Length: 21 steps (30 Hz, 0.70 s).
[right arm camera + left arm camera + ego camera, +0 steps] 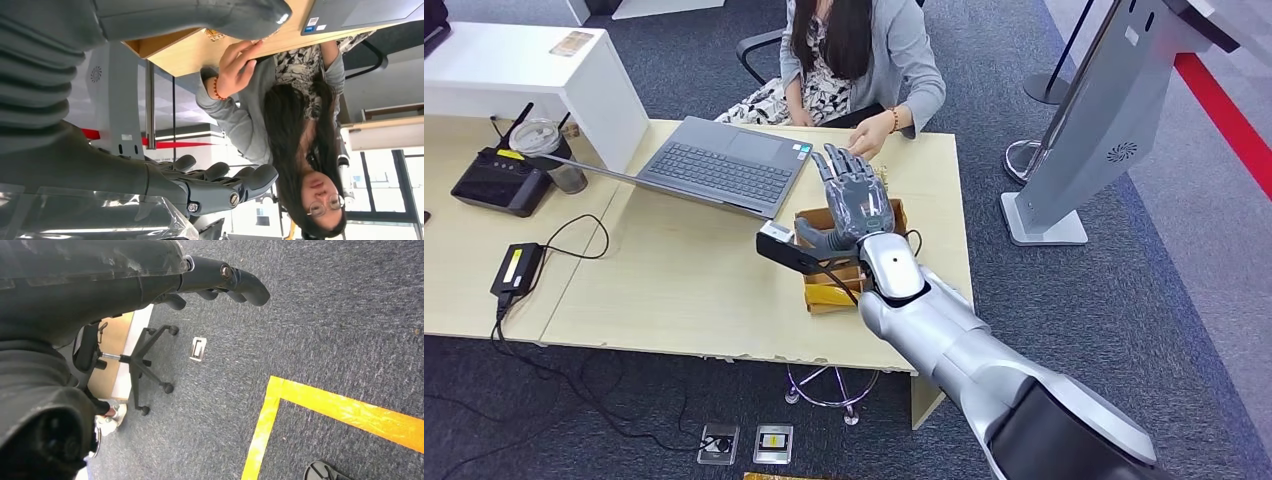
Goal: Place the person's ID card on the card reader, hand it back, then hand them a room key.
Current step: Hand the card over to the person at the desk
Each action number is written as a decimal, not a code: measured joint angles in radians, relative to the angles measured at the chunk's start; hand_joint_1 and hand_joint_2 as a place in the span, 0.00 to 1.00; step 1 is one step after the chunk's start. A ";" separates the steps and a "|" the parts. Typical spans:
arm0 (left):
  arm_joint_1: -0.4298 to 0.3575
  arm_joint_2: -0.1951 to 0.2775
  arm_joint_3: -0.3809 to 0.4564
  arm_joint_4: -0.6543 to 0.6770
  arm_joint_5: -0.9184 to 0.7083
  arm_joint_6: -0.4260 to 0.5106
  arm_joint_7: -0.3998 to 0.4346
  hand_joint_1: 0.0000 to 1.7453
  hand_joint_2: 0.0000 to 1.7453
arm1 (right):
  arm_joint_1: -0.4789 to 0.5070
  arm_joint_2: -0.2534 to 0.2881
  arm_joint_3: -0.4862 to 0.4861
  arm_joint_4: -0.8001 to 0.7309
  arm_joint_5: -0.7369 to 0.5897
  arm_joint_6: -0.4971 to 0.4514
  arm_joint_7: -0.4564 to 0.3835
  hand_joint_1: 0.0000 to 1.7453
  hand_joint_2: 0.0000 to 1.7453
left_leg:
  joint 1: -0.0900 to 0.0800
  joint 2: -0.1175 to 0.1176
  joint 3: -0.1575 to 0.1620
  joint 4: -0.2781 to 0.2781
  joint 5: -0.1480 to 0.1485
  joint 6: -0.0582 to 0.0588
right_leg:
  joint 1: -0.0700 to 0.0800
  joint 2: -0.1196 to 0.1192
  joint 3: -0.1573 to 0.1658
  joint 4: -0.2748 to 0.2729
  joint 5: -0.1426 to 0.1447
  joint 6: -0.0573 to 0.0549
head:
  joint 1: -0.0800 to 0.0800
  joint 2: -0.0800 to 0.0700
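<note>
Right hand is raised, fingers apart, holding nothing, above the box. The person's hand lies just beyond, at the surface's far edge. A card-like item is visible on the white cabinet top.

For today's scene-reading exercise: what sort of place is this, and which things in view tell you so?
Probably an office set up as a mock check-in desk: a wooden desk with a laptop, a person seated behind it, grey carpet, and a stanchion base as for queues.
</note>
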 joint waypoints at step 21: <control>0.004 0.000 0.000 0.000 0.039 0.003 -0.015 0.00 0.00 | -0.035 -0.055 -0.120 0.028 -0.163 0.008 -0.076 0.00 0.00 | 0.000 0.000 0.000 0.000 0.000 0.000 | 0.000 0.001 0.000 0.000 0.000 0.000 | 0.000 0.000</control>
